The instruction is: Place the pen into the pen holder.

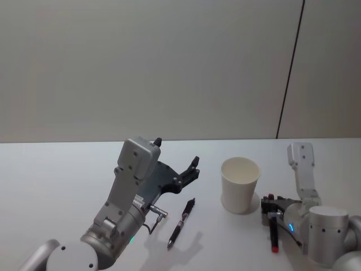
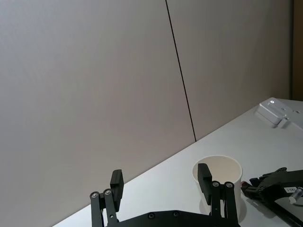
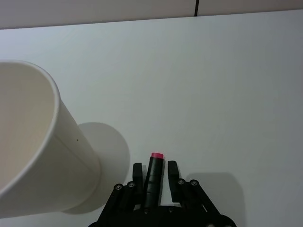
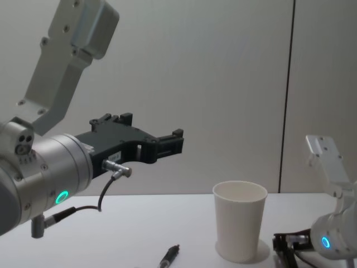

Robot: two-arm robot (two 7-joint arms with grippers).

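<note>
- right gripper, nearest, low at the table: fingers a little open on either side of the red-ended pen, not closed on it
- that pen's long axis runs near-to-far. The head view shows a red tip at the near end, and the right wrist view shows a pink end just past the fingertips. Can't tell which end writes
- loose dark pen: flat on the table between the arms, thin end toward the robot, far end leaning right, nothing touching it
- left gripper: raised above the table, over and just beyond the loose pen, fingers wide apart, holding nothing
- pen holder: white paper cup, upright, nothing visible inside. It stands just left of the right gripper and right of the loose pen. It doesn't touch the gripper
- plain wall behind
</note>
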